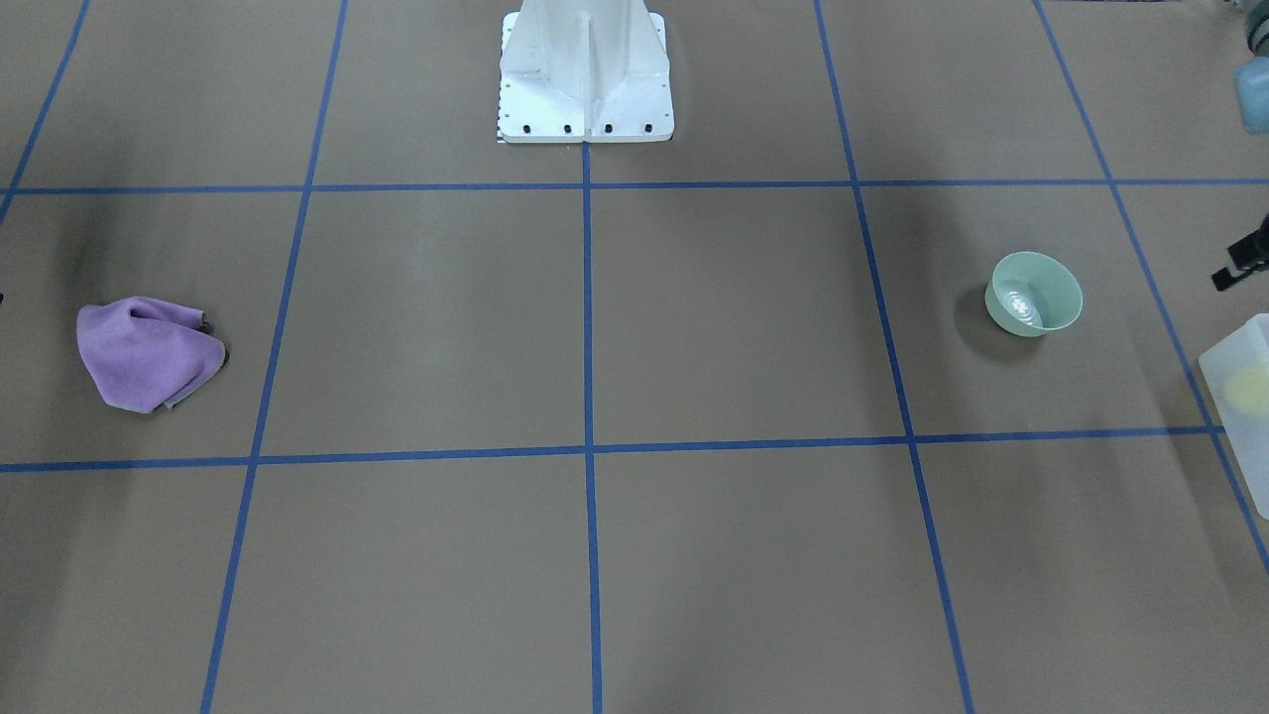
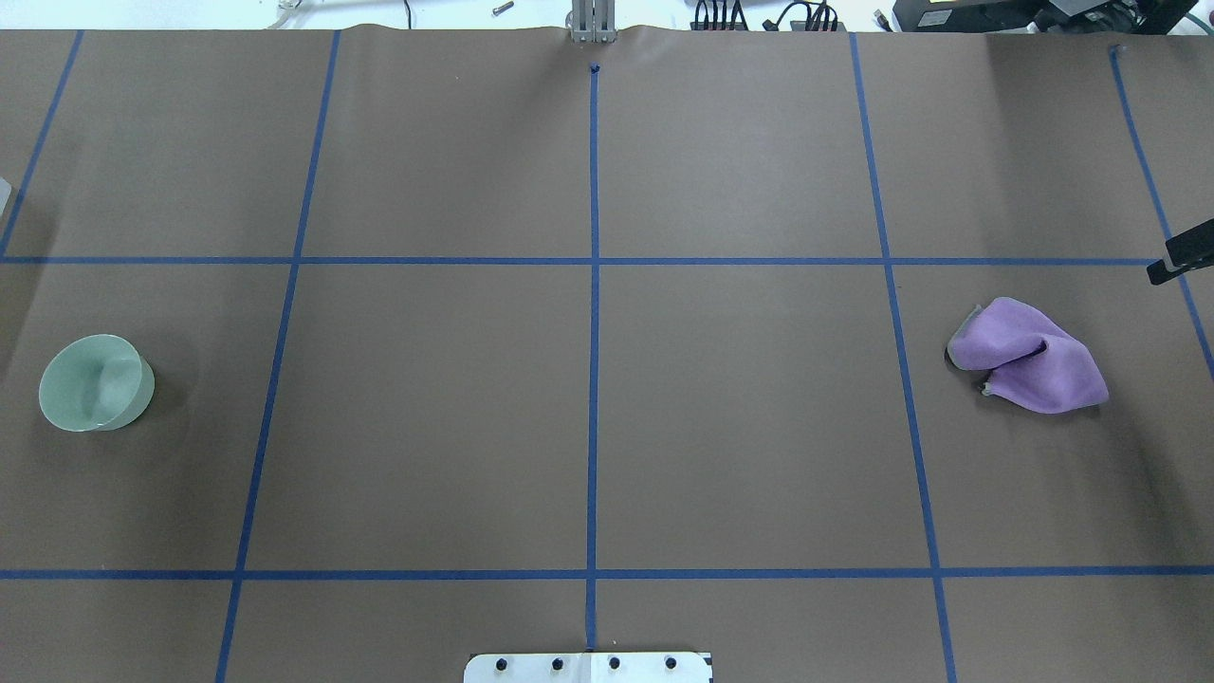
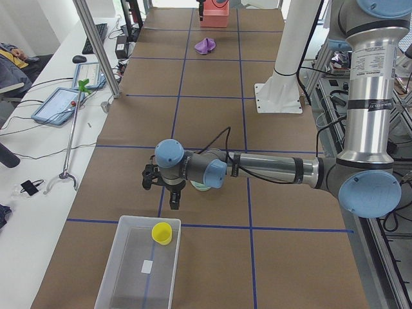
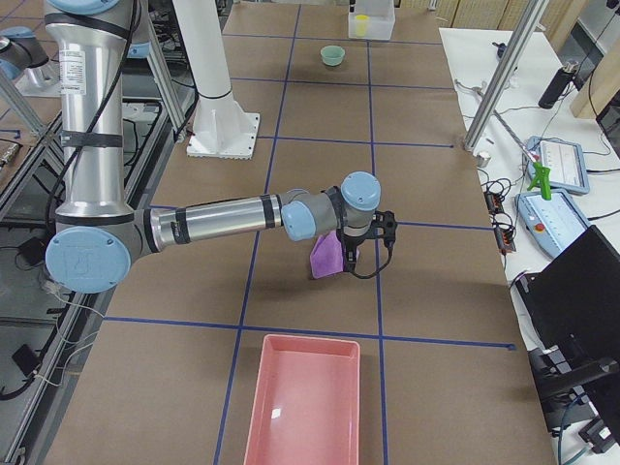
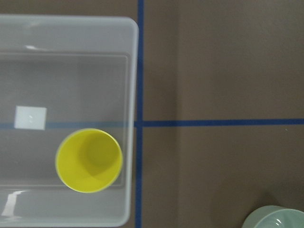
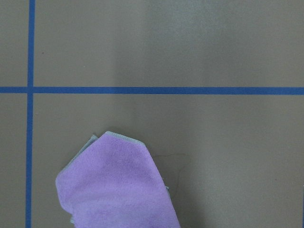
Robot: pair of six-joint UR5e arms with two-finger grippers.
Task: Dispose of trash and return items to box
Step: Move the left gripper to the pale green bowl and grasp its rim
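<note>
While the yellow cup (image 5: 89, 160) stands inside the box (image 5: 133, 71), the mint bowl (image 1: 1036, 293) waits on the surface (image 2: 427, 427), likely next. My left claw (image 3: 173, 199) hangs between them and my right claw (image 4: 349, 260) over the purple cloth (image 2: 1029, 356). Clenched or released, I cannot tell.

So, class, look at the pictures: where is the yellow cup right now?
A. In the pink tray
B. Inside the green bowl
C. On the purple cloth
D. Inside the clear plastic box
D: the left wrist view shows the yellow cup standing upright inside the clear box, while the green bowl sits outside it.
</note>
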